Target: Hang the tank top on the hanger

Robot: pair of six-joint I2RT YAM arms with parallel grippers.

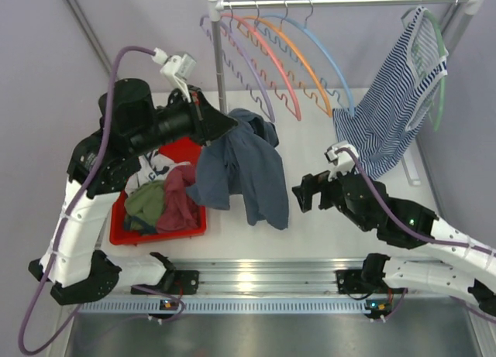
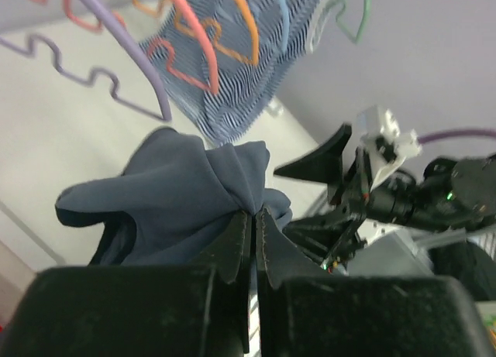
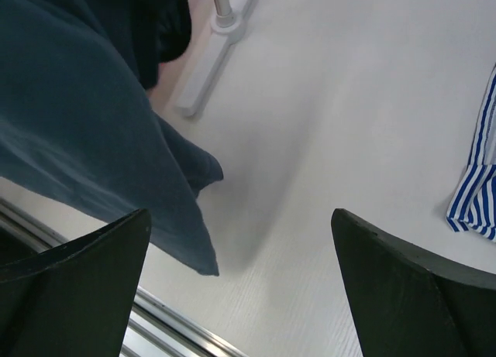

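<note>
Grips the tank top [image 1: 240,167] by a bunched fold in the left gripper [image 1: 231,127], with its 2 fingers pressed tight together on the cloth (plainest in the left wrist view, where slate-blue fabric wells up just past the closed tips). Holds the garment raised over the table [image 1: 310,233], just right of the red bin [image 1: 155,237], with the rest draped down in loose folds toward the tabletop. Cannot tell from above whether the lowest edge touches the surface. Sets the right gripper [image 1: 304,190] well above the table, just right of the hanging cloth, spread wide and holding nothing. Shows, in the right wrist view, a dark corner of the fabric near the left finger of that gripper; cannot tell whether touching. Finds the hanger [image 1: 339,70] on the rail [image 1: 341,0] at the back, hooked on as the rightmost of 4 arched hangers in a row, apart from the tank top. Places the purple hanger [image 1: 248,63], leftmost of that row, with its lower tip just above the bunched cloth. Shows a striped top [image 1: 395,109] in blue and white on a green hanger [image 1: 440,63] at the right end of the rail. Shows crumpled clothes [image 1: 167,198] in green, maroon and white heaped in the bin.
</note>
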